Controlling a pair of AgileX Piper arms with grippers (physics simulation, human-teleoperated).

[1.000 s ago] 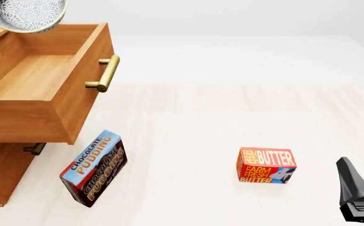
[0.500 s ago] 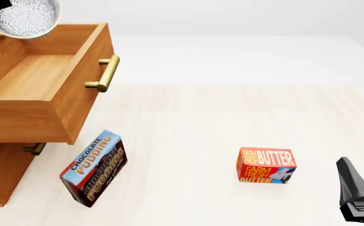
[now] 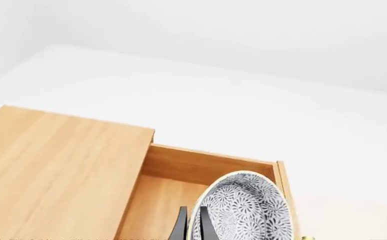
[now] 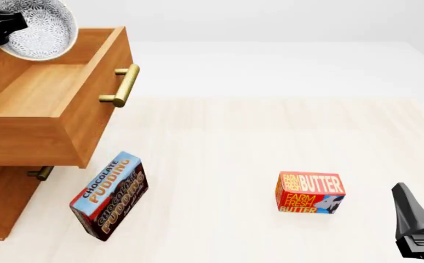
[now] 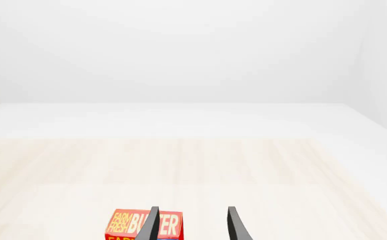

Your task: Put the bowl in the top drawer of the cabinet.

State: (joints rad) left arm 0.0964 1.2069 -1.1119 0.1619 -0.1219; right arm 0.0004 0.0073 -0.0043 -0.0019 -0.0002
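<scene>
The left arm's black gripper (image 3: 191, 226) pinches the rim of the small round white ceramic bowl with the blue-grey floral pattern (image 4: 40, 27), holding it tilted on edge in the air above the back of the pulled-out, light-brown wooden top drawer (image 4: 47, 96) of the two-drawer wooden cabinet (image 3: 53, 170). The right arm's gripper (image 5: 192, 227) hangs with its fingers parted and holding nothing, near the red-and-yellow butter box (image 4: 308, 193) on the pale wooden table (image 4: 270, 137). A blue-and-brown chocolate pudding box (image 4: 109, 195) lies just beside the cabinet's lower front.

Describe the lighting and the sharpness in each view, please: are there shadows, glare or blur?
Front view: even, flat light, all sharp; only faint soft shadows under the pudding box and butter box. Left wrist view: bowl pattern crisp, no glare. Right wrist view: bright, washed-out background, no blur.
</scene>
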